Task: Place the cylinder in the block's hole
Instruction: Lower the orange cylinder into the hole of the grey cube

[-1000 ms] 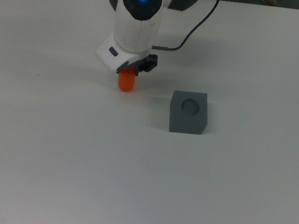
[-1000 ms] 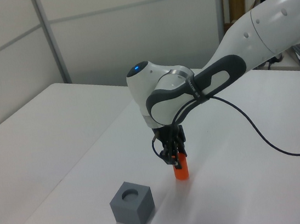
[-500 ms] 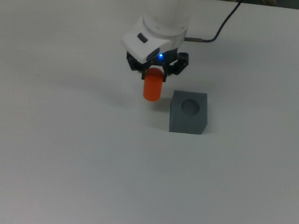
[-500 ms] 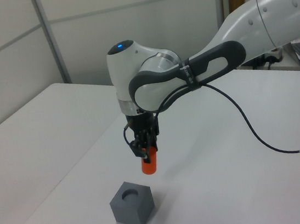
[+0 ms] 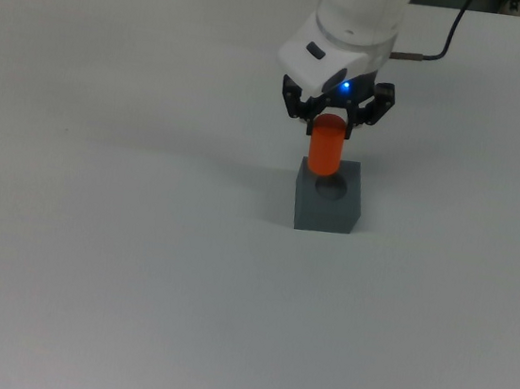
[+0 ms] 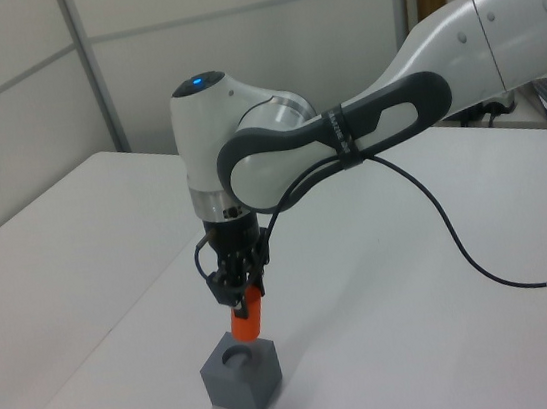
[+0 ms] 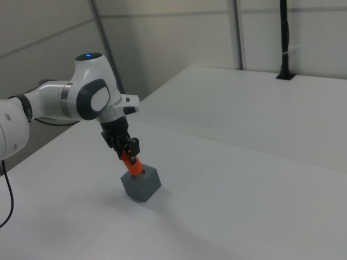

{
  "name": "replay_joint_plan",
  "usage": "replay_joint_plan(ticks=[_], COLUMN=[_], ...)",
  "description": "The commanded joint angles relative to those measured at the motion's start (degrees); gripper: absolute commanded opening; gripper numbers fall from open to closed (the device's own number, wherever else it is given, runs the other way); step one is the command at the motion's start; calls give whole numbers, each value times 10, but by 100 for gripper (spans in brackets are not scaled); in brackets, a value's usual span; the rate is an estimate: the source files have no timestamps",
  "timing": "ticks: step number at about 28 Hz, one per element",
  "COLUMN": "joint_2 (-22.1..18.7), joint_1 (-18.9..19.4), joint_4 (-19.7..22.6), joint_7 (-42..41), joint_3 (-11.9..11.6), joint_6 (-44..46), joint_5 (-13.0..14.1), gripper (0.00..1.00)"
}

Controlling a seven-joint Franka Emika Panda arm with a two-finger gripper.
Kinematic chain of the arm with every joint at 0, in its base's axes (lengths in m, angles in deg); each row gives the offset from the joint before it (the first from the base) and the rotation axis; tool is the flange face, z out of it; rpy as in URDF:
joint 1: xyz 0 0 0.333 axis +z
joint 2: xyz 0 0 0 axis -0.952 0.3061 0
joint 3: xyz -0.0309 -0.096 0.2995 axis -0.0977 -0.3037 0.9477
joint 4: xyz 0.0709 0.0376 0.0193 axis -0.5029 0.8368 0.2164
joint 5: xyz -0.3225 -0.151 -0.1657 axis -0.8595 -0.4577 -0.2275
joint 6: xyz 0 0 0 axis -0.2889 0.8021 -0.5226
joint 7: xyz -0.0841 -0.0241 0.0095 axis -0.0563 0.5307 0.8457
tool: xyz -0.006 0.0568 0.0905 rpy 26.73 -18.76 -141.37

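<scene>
My gripper [image 5: 334, 118] [image 6: 237, 292] [image 7: 123, 149] is shut on the top of the orange-red cylinder [image 5: 324, 148] [image 6: 246, 321] [image 7: 133, 164], which hangs upright just above the dark grey block [image 5: 327, 203] [image 6: 242, 375] [image 7: 141, 185]. The cylinder's lower end is over the far rim of the round hole [image 5: 332, 188] [image 6: 237, 355] in the block's top face. Whether the cylinder touches the block, I cannot tell. The block sits on the white table [image 5: 137, 265].
A black cable [image 6: 460, 240] trails from the arm's wrist over the table. In the right view a black post [image 7: 285, 38] stands at the table's far edge. Grey wall panels rise behind the table in both side views.
The arm has carried the cylinder off the table and toward the top view's right, from beside the block to above its hole. The block has not moved.
</scene>
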Motion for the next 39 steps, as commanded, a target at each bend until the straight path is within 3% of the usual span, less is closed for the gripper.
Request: replay_joint_plan(ticks=[1, 5, 39], joint_2=[35, 59, 83], joint_1=[15, 15, 25], joint_4=[-26, -48, -46], joint_7=[24, 28, 35], joint_3=[-2, -2, -9], joint_6=[11, 10, -50], joint_5=[5, 4, -7], gripper=[0, 0, 0])
